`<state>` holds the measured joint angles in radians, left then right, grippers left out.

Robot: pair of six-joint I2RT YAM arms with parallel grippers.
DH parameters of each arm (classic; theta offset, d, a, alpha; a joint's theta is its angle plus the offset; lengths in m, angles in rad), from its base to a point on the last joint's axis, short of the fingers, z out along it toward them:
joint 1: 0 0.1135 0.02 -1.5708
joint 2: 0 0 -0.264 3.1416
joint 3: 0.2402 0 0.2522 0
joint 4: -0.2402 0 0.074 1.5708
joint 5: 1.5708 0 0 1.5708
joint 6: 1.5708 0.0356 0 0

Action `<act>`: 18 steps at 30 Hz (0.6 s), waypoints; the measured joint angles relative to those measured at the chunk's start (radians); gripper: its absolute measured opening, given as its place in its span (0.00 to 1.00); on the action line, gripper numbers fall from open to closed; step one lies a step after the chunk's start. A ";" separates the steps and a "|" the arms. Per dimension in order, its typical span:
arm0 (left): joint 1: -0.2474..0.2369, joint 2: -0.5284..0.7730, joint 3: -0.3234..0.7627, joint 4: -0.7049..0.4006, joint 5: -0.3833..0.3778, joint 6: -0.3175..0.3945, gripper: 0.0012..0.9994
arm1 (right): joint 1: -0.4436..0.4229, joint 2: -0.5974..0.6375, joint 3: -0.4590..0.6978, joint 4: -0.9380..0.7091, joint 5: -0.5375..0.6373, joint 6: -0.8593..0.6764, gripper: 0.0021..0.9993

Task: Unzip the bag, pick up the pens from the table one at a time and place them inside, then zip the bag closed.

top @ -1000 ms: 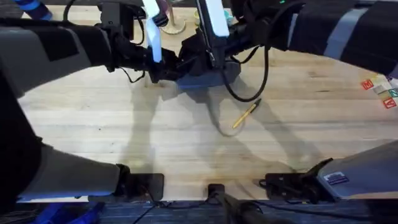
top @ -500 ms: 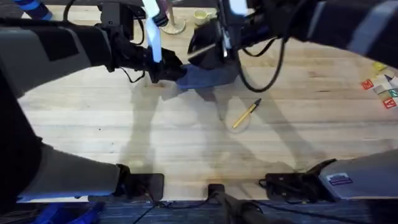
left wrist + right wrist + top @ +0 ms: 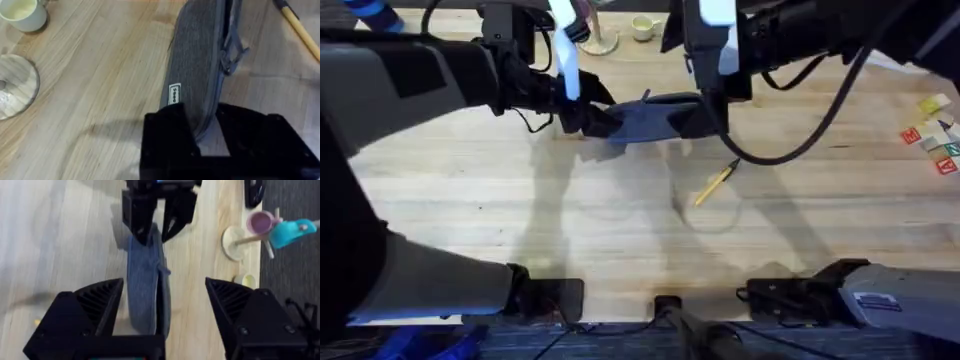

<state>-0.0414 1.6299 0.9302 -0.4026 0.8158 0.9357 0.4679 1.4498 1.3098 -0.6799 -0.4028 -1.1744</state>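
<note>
A: My right tool (image 3: 159,312) has pulled back to the bag's (image 3: 655,117) right end, fingers spread wide, gripping nothing.

B: Left tool (image 3: 202,127)?

A: Opening at the bag's left end, far centre of the bench (image 3: 470,190). A pen (image 3: 716,184) lies near.

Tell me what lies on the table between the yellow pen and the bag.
Nothing visible does. In the overhead view the yellow pen lies alone on bare table, with open wood between it and the bag. The left gripper is opening at one end of the bag; the right gripper hangs open at the other end.
</note>
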 joint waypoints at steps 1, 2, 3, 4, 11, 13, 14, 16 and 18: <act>0.000 0.000 0.000 0.000 0.000 0.003 0.55 | 0.000 -0.001 0.000 -0.008 0.010 0.000 1.00; 0.000 0.000 0.000 0.001 0.000 0.001 0.71 | 0.000 -0.001 0.000 -0.014 0.018 0.000 1.00; 0.000 0.000 0.000 0.002 0.000 0.001 0.86 | 0.000 -0.001 0.000 -0.020 0.024 0.000 1.00; 0.000 0.000 0.000 0.001 0.000 -0.002 0.96 | 0.000 -0.001 0.000 -0.027 0.030 0.000 1.00; 0.000 0.000 0.000 0.002 0.000 0.000 0.99 | 0.000 -0.001 0.000 -0.044 0.060 0.000 1.00; 0.000 0.000 0.000 0.002 -0.001 0.000 0.99 | 0.000 -0.001 0.000 -0.055 0.065 0.000 1.00; 0.000 0.000 0.000 0.003 -0.001 0.000 0.99 | 0.000 -0.001 0.000 -0.053 0.065 0.000 1.00; 0.000 0.000 0.000 0.002 -0.001 0.000 0.99 | 0.000 -0.001 0.000 -0.054 0.065 0.000 1.00; 0.000 0.000 0.000 0.002 -0.001 0.000 0.99 | 0.000 -0.001 0.000 -0.051 0.065 0.013 0.99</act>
<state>-0.0414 1.6295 0.9302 -0.4007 0.8150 0.9352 0.4679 1.4487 1.3098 -0.7310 -0.3378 -1.1609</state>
